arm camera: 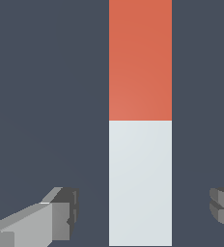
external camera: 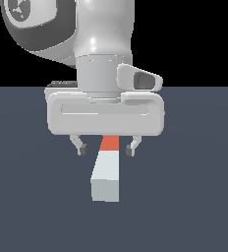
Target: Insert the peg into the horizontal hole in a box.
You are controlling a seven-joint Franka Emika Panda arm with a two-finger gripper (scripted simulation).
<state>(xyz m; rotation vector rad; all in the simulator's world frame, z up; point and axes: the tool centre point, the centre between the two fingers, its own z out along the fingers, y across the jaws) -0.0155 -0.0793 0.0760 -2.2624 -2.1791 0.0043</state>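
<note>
Dark table (external camera: 27, 197) carried the peg (external camera: 106, 177) lying flat | fingers (external camera: 81, 147) stood apart on both sides of it, not touching | box and hole were not in view | progress: peg not yet grasped, lifting and inserting all remained

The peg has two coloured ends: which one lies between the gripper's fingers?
The pale grey end of the peg, between the open gripper's fingers; the orange-red end points away from the camera.
</note>
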